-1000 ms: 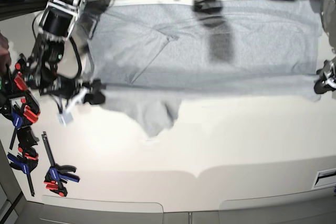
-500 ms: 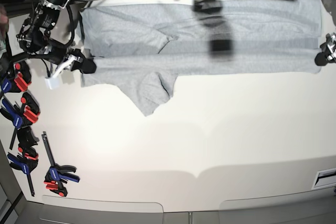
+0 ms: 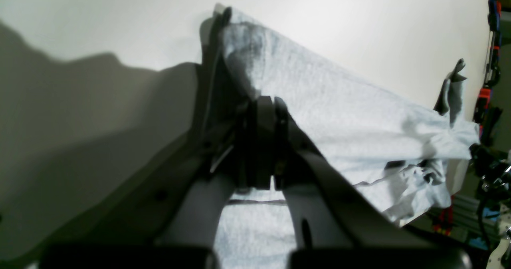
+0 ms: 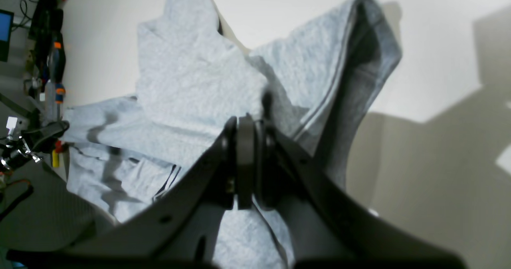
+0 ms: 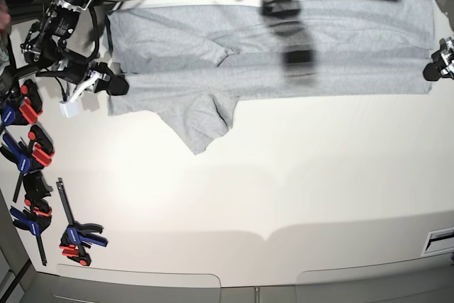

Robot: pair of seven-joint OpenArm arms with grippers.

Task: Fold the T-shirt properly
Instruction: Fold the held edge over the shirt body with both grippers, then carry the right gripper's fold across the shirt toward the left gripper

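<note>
White table [image 5: 298, 189] — T-shirt [image 5: 284, 54] stretched btwn left hand [image 5: 430, 72] & right hand [image 5: 115, 86], both clamped on fabric.

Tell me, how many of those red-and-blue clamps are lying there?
About 5 clamps, all stacked down the table's left edge, the lowest lying slightly apart. They overlap, so others may be hidden.

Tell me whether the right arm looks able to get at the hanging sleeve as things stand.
Probably not yet: the right claw is shut on the T-shirt edge. The sleeve lies close by on bare table, so the way is free once it lets go.
</note>
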